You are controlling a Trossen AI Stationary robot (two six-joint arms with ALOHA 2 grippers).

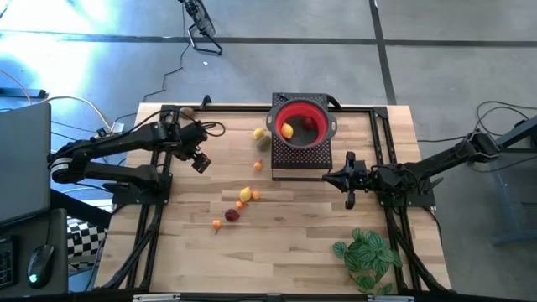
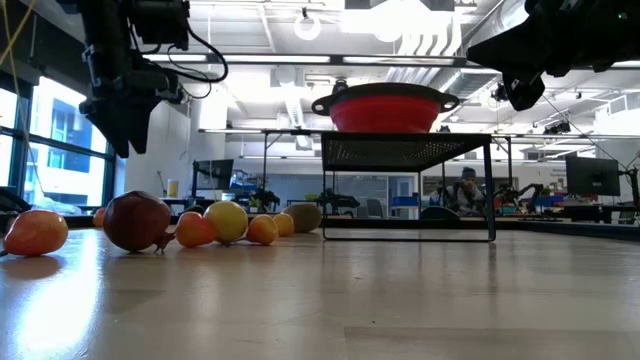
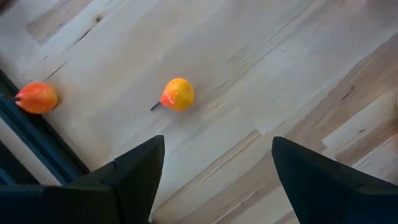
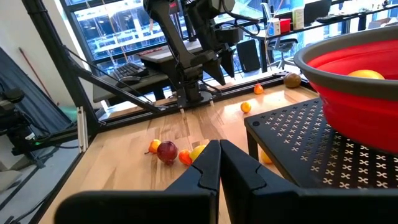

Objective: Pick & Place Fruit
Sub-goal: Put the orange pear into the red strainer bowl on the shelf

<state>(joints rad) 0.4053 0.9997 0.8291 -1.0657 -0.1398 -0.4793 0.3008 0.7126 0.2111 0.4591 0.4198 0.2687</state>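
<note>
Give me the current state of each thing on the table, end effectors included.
Left end effector: open, empty, above an orange fruit.
Right end effector: shut, empty, beside the black stand.
Red bowl: upright on the stand, two fruits inside.
Loose fruit: scattered on the table.

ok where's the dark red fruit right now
In the high view the dark red fruit lies on the table, left of centre toward the near edge, between a small orange fruit and a yellow one.
</note>
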